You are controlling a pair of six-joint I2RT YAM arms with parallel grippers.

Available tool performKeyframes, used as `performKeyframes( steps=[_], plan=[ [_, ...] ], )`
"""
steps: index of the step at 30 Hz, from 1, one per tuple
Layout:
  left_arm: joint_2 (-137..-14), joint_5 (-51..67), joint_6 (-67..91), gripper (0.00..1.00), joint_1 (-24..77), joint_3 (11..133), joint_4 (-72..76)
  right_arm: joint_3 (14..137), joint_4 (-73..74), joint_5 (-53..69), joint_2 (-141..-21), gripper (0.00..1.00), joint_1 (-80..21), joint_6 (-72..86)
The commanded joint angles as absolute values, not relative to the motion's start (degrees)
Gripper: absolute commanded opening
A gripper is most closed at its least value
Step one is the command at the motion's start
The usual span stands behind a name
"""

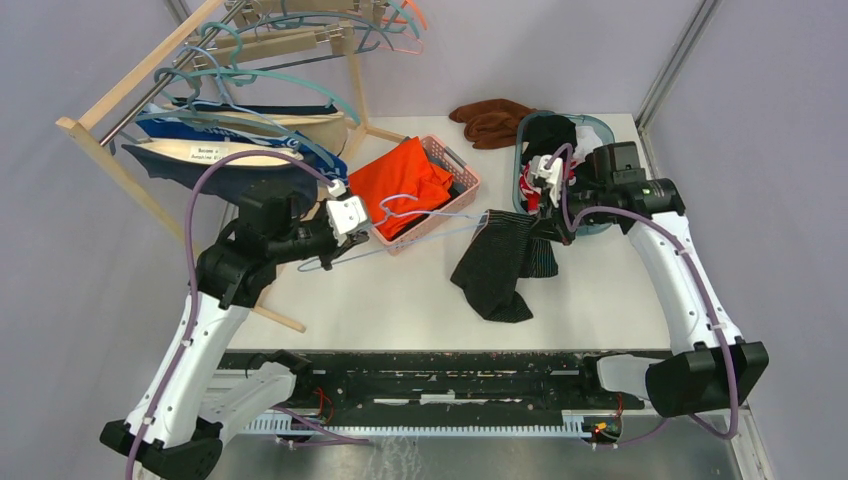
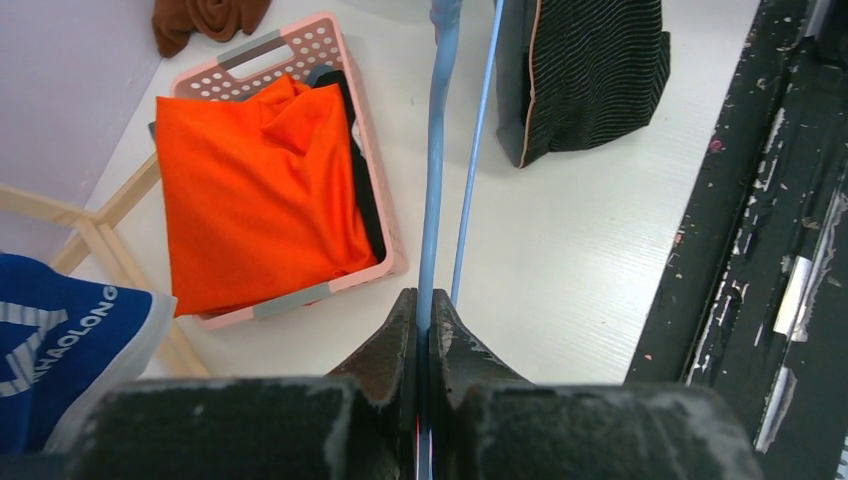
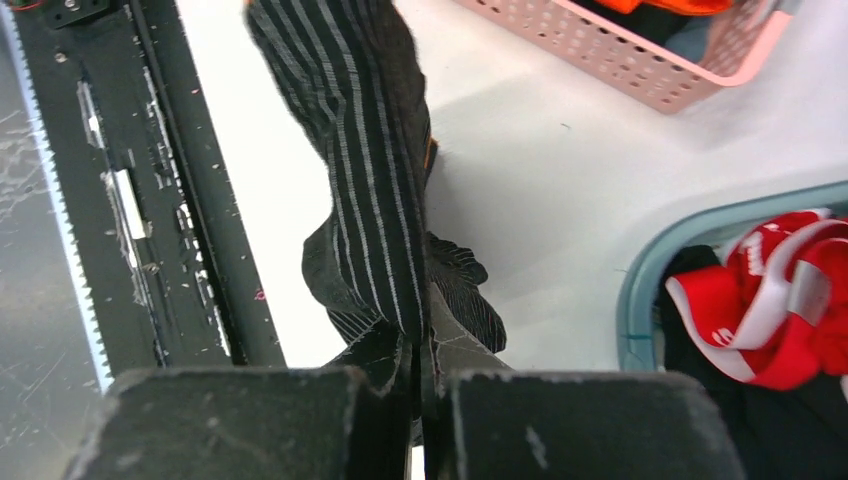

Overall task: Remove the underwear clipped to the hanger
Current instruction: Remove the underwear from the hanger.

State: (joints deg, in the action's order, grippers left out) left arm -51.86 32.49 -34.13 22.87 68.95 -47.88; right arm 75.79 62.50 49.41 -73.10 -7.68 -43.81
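From the top view, the left pincer [image 1: 345, 243] is clamped shut on a light blue hanger [image 1: 420, 238], which is held up above the middle of the worktop [image 1: 400, 310] and points right. The hanger's right end meets the top edge of the dark striped underwear [image 1: 500, 265]. The clip itself is too small to make out. The right pincer [image 1: 545, 225] is closed on that same top edge from the right, and the rest of the fabric hangs down above the worktop. Just far of the hanger there's a pink basket [image 1: 462, 165] with an orange garment [image 1: 405, 180] in it. A teal basket [image 1: 520, 150] sits far right, a brown cloth [image 1: 492, 120] lies to the left of it, and a wooden rack [image 1: 120, 95] at far left holds blue-and-white briefs [image 1: 230, 128]. In the left wrist view, the fingers [image 2: 385, 345] are pinched tight on the hanger wire [image 2: 435, 180], with the striped underwear [image 2: 590, 80] up ahead and the orange garment [image 2: 250, 190] in its basket [image 2: 290, 45] off to the left. In the right wrist view, the right pincer [image 3: 420, 370] has its jaws squeezed together on a fold of the striped underwear [image 3: 370, 200], which stretches away from the pincer. The teal basket's rim [image 3: 650, 270] is at right, with red and white fabric [image 3: 780, 300] inside.
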Motion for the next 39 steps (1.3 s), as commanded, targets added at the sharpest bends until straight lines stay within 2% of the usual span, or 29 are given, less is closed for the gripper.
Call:
performKeyframes(
  steps=[1,17,25,29,39],
  plan=[
    [-49.6,29.5,-36.6,0.03,22.2,70.0,-46.7,75.9,56.3,47.1,-69.8,0.01,-6.2,-39.7],
    [-49.1,17.9,-34.5,0.03,21.9,70.5,-43.7,75.9,42.1,30.0,-67.1,0.01,-3.8,-15.5],
    [-50.2,21.8,-34.6,0.03,21.9,69.2,-42.3,77.4,41.2,34.8,-64.1,0.01,-3.9,-12.4],
    [-50.1,23.7,-35.0,0.03,21.9,68.7,-42.4,82.3,43.3,34.2,-64.2,0.01,-3.9,-13.5],
    [-49.4,25.5,-35.7,0.03,21.9,67.8,-42.2,105.7,48.6,11.5,-73.7,0.03,-3.9,-12.2]
  ],
)
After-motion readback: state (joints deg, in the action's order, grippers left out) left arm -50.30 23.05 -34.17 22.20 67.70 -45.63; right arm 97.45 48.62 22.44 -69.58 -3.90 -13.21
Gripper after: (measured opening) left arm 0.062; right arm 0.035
